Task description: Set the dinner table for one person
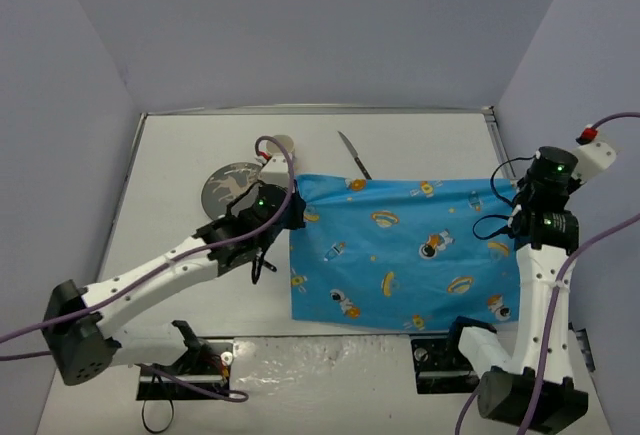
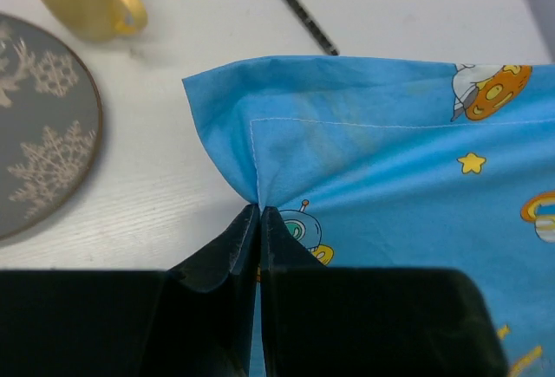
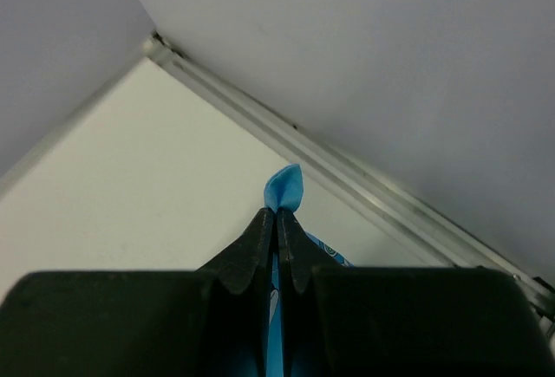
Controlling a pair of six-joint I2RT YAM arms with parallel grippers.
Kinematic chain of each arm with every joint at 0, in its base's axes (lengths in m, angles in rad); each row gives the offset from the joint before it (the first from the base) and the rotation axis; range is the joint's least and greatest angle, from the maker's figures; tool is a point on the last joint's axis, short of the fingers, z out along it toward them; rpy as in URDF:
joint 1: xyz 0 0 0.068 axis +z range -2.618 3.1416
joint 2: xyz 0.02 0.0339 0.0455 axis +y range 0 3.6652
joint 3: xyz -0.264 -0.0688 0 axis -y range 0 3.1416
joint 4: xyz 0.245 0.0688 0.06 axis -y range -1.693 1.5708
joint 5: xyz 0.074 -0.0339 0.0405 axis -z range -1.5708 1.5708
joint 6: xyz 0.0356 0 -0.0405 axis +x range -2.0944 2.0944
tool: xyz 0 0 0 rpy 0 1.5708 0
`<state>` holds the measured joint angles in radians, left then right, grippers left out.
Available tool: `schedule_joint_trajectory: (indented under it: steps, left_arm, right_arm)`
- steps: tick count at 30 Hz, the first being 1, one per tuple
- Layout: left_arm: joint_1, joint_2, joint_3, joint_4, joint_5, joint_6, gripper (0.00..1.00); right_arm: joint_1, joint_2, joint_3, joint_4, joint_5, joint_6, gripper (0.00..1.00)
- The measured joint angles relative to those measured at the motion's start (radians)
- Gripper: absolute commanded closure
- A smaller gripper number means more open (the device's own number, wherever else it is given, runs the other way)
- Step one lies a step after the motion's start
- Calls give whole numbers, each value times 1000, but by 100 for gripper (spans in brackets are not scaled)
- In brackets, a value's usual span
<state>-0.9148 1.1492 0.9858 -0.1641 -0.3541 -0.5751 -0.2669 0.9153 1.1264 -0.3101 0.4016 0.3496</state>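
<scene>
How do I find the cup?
On the white dinner table, look off the far left corner of the blue placemat to the round grey plate. The cup stands just beyond it. Unlike the flat plate and thin knife, it is yellow with a handle.

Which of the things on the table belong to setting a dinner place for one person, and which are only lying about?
For the job:
dinner table
blue placemat
grey snowflake plate
yellow mug
knife

Only lying about:
no loose item that I can see
purple cables and grey walls are part of the rig
</scene>
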Motion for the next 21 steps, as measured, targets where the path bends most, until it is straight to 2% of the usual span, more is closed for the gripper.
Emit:
schedule_joint_trajectory:
  steps: [5, 9, 12, 21]
  left_arm:
    - [100, 328, -11, 71, 107, -93, 100]
    - [128, 537, -42, 97, 164, -146, 100]
    - [140, 575, -40, 148, 166, -169, 100]
    - [158, 630, 2, 198, 129, -198, 100]
  right_arm:
    - [-1, 225, -199, 104, -5, 27, 100]
    - [0, 437, -270, 159, -30, 29, 100]
    - [0, 529, -270, 229, -45, 26, 100]
    - [13, 648, -191, 398, -82, -5, 98]
